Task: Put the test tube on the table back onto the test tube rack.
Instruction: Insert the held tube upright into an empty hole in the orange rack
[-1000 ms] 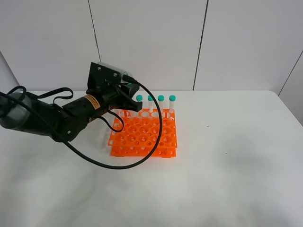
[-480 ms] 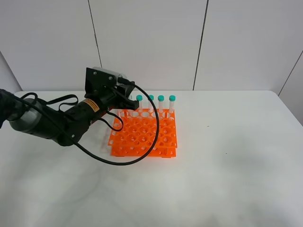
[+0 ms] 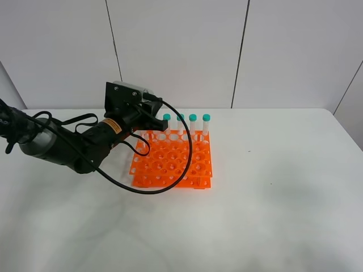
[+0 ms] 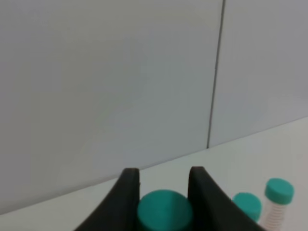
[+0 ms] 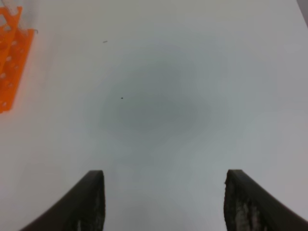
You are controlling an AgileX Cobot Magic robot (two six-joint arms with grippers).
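The orange test tube rack (image 3: pixel 173 161) stands on the white table (image 3: pixel 272 198). Several teal-capped tubes (image 3: pixel 193 119) stand upright in its back row. My left gripper (image 3: pixel 156 115) is at the rack's back left corner. In the left wrist view its two black fingers (image 4: pixel 130 187) close on the teal cap of the test tube (image 4: pixel 163 211), with two other caps (image 4: pixel 279 191) beside it. The held tube's body is hidden. My right gripper (image 5: pixel 164 173) is open and empty over bare table, far from the rack's edge (image 5: pixel 9 62).
A white panelled wall (image 3: pixel 181 51) runs behind the table. A black cable (image 3: pixel 187 158) from the left arm loops over the rack's front. The right arm is out of the exterior high view.
My left arm has shifted slightly left and its elbow has drawn back, while the gripper stays at the rack's back left corner. The four visible tubes have not moved.
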